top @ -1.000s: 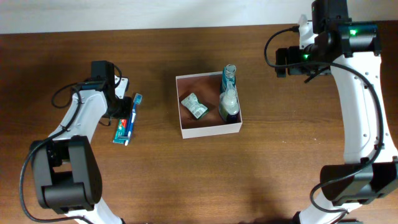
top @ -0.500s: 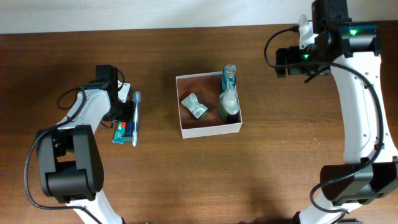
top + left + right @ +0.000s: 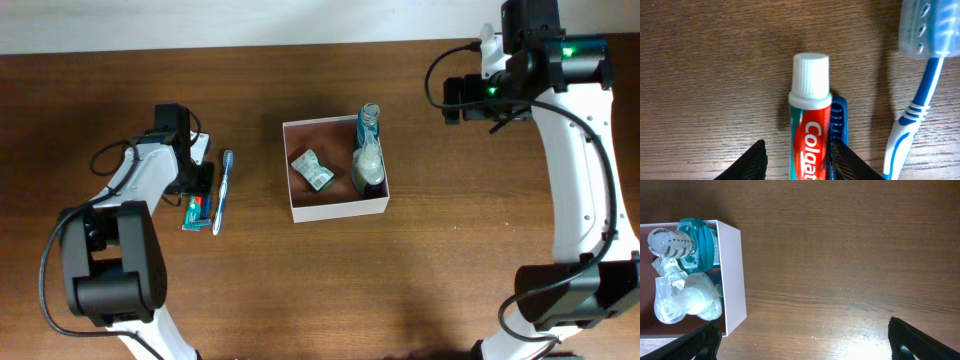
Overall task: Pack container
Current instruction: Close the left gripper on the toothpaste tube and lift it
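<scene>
Overhead, the table has the container at its middle, well apart from both arms. Two bottles already stand along one side of it and a crumpled packet lies beside them, so the bare floor left is on the side away from the bottles.

The right gripper hangs beyond the container's far corner with its fingers spread wide, holding nothing.

The left gripper is down at the table's left side over a toothpaste tube. Its fingers are half closed, one on each side of the tube. I cannot tell whether they already pinch it, because any contact lies past the bottom edge of the wrist view. A strip of wood shows between one finger and the tube higher up.

The step in hand looks like picking up the toothpaste. A toothbrush lies just beside the tube, roughly parallel to it, and a blue plastic piece sits tight against the tube on that side. A good grip would:

- take the tube across its body, below the white cap;
- be square and firm enough that the flat tube does not twist;
- leave the blue piece out if possible.

The lift should go straight up so the toothbrush is not nudged. The tube is best laid in the open part of the container, lengthwise with the row of bottles.
</scene>
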Robot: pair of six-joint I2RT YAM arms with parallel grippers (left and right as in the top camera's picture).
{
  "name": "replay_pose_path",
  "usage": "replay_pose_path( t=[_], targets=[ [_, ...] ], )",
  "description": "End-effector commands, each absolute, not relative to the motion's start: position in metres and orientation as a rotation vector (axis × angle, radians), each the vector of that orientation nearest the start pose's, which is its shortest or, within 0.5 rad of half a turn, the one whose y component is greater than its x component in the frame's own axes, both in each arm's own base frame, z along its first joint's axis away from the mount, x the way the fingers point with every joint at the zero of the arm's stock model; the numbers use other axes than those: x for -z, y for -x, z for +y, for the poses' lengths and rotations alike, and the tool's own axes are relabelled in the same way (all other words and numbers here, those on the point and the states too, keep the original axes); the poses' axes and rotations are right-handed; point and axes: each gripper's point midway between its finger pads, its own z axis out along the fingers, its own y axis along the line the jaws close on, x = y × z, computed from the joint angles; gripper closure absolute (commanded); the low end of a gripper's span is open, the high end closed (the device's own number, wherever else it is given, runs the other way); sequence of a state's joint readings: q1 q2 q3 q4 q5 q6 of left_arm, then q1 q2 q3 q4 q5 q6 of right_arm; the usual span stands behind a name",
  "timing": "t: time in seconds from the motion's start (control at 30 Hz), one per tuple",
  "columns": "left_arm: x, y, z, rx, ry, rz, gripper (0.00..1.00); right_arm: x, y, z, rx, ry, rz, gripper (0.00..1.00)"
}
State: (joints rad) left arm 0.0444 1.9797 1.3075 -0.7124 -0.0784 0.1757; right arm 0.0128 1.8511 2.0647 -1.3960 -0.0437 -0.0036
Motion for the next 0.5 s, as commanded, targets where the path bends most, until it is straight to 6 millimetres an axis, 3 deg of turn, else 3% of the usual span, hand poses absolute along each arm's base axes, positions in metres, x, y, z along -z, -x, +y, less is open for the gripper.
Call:
replay_pose_path(
  t=[0.0, 0.47],
  targets=[
    [0.0145, -0.3880, 0.0379, -0.185, -0.188, 3.020, 0.58, -0.2592, -0.4129, 0.0129, -0.069, 0.032, 2.727, 0.02],
    [0.0128, -0.3894, 0.0468, -0.225, -0.156, 3.015, 0.56, -0.2592, -0.4129, 0.0129, -0.069, 0.032, 2.727, 0.02]
  ],
)
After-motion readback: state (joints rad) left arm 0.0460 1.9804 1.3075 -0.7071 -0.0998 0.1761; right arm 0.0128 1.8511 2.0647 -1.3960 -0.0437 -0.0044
